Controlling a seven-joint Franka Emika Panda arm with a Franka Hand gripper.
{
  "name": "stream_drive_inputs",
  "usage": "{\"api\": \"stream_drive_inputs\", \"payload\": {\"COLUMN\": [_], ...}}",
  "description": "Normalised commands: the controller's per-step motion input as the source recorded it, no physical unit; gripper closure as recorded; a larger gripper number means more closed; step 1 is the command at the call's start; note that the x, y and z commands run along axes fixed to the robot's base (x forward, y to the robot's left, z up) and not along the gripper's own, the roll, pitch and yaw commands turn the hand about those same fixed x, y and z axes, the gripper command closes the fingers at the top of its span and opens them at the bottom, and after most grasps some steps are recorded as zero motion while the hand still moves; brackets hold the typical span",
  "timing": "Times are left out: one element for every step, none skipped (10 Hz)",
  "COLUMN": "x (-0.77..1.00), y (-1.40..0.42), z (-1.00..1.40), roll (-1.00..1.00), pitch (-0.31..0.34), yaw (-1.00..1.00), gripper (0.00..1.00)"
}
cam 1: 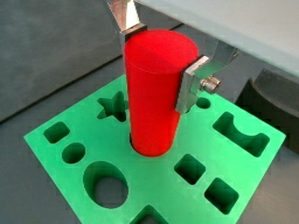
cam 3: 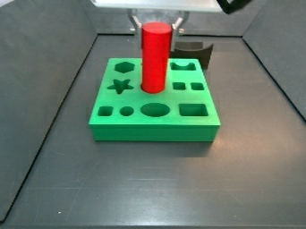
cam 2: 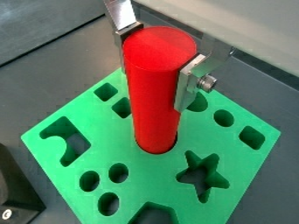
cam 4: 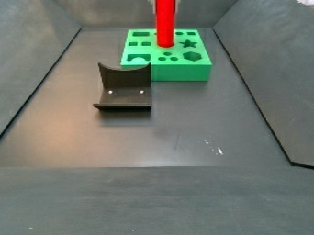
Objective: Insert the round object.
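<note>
The red round object (cam 1: 155, 96) stands upright, gripped near its top by my gripper (cam 1: 162, 54), whose silver fingers (cam 1: 193, 83) press on opposite sides of it. Its lower end sits at the round hole in the middle of the green block (cam 1: 149, 178); how deep it reaches is hidden. Both wrist views show this: the gripper (cam 2: 159, 54) is shut on the round object (cam 2: 155, 96) above the block (cam 2: 152, 177). In a side view the round object (cam 3: 153, 58) rises from the block (cam 3: 156, 130) under the gripper (cam 3: 157, 20). Another side view shows the round object (cam 4: 164, 18) and the block (cam 4: 185, 72); only the gripper's fingertips show, at the top edge.
The dark fixture (cam 4: 123, 87) stands on the dark floor apart from the block, and shows behind it in a side view (cam 3: 198, 49). The block's other holes, star, hexagon, oval, squares and small circles, are open. Sloped walls bound the floor.
</note>
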Motion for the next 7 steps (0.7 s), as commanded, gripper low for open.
{"api": "stream_drive_inputs", "payload": {"x": [0.01,0.00,0.00,0.00,0.00,0.00,0.00], "y": [0.00,0.00,0.00,0.00,0.01,-0.01,0.00], "z": [-0.23,-0.24,-0.26,-0.25,-0.06,0.00,0.00], "roll": [0.00,0.00,0.00,0.00,-0.05,0.02,0.00], "pitch": [-0.011,-0.017,-0.026,-0.024,-0.069,0.000,0.000], "yaw": [0.00,-0.01,-0.01,-0.01,0.00,0.00,0.00], "gripper": [1.00,1.00,1.00,1.00,1.00,1.00,1.00]}}
